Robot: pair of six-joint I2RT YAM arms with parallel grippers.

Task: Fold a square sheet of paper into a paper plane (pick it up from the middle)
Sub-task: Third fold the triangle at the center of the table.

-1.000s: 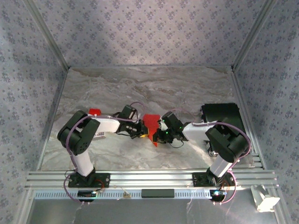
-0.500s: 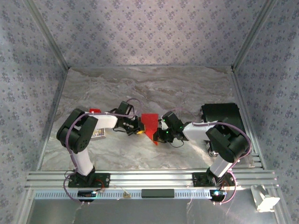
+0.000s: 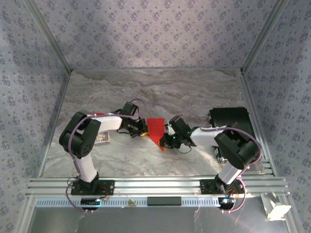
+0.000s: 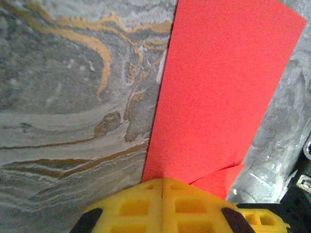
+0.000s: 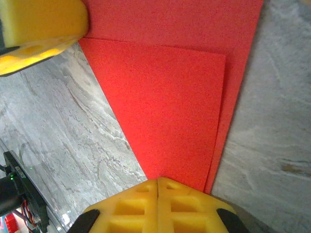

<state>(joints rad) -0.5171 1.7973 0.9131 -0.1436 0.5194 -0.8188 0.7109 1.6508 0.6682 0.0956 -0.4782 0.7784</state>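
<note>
The square sheet of paper (image 3: 156, 128) is bright red and lies flat on the marble table, folded over into layers that taper to a point at its near end. In the left wrist view the paper (image 4: 218, 92) runs away from my left gripper (image 4: 162, 180), whose yellow fingers are shut, tips over the paper's edge. My right gripper (image 5: 158, 180) is also shut, tips over the pointed end of the layered paper (image 5: 170, 111). From above, the left gripper (image 3: 142, 131) and right gripper (image 3: 165, 140) flank the paper.
A small printed card (image 3: 103, 138) lies by the left arm, with a sliver of a small red piece (image 3: 97, 115) behind it. A black box (image 3: 228, 119) stands at the right. Aluminium rails (image 3: 155, 185) run along the near edge.
My left gripper has drawn back to the left and farther away along the paper. The paper now lies flatter and wider. The right arm has stayed still.
</note>
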